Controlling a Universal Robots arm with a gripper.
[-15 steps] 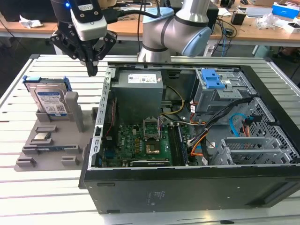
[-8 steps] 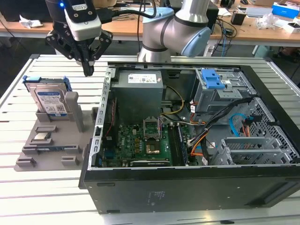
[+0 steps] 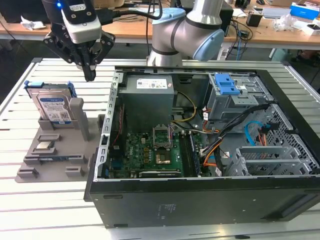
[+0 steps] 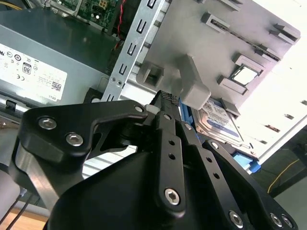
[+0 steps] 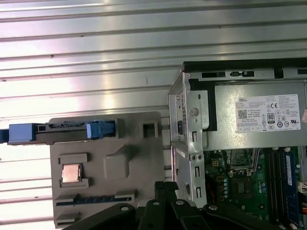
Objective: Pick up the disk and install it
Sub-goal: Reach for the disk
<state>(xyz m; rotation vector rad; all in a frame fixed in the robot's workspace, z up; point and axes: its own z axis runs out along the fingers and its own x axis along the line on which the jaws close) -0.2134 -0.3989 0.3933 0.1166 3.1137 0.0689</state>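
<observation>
Robot arm at the workbench: in the exterior view the gripper (image 3: 90,75) is seen poised in the air at about one o'clock of the disk (image 3: 52,107), clear of it, its fingers (image 4: 168,127) clenched together on nothing. The disk is stood on edge, label showing, in a slot of the grey holder (image 3: 55,155), which is set on the slatted table (image 3: 50,215) at nine o'clock of the open computer case (image 3: 200,200). A small silver chip (image 3: 45,146) is lodged in the holder at six o'clock of the disk. The grey power supply (image 3: 147,92) is mounted inside the case at its eleven o'clock corner
</observation>
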